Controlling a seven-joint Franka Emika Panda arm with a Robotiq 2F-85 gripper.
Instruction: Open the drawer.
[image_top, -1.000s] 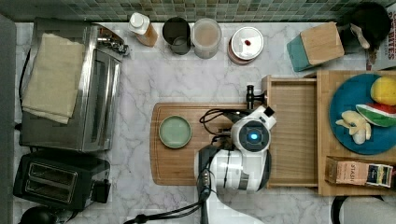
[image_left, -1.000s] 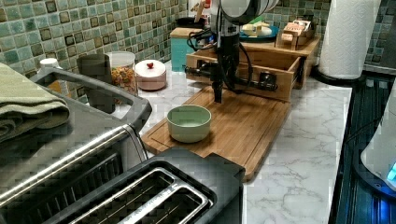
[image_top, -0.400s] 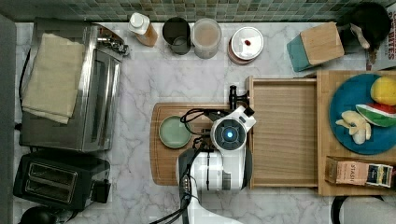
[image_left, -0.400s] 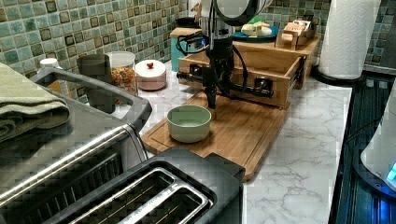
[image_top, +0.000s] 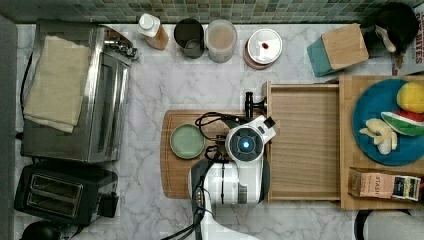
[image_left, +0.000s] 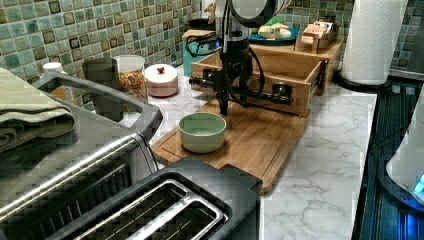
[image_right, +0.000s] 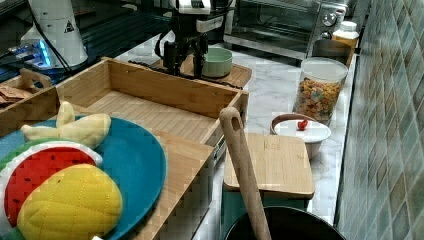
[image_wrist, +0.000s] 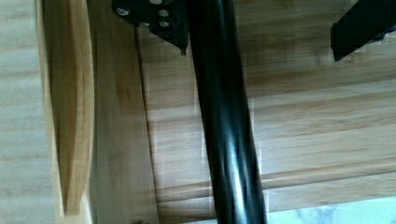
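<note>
The wide, shallow light-wood drawer (image_top: 305, 142) with its long black bar handle (image_wrist: 224, 121) now stands pulled far out of its wooden cabinet (image_top: 350, 145), further than a second ago, its front panel reaching over the grooved bamboo cutting board (image_left: 250, 137). The black gripper (image_left: 232, 82) has travelled with it toward the pale green bowl (image_top: 187, 141). In the wrist view the fingers (image_wrist: 159, 21) straddle the bar with a gap on one side, seemingly slack rather than clamped. The arm hides most of the handle from above.

White arm (image_top: 227, 182), glowing blue ring, looping black cables, black tool (image_left: 226, 102).
</note>
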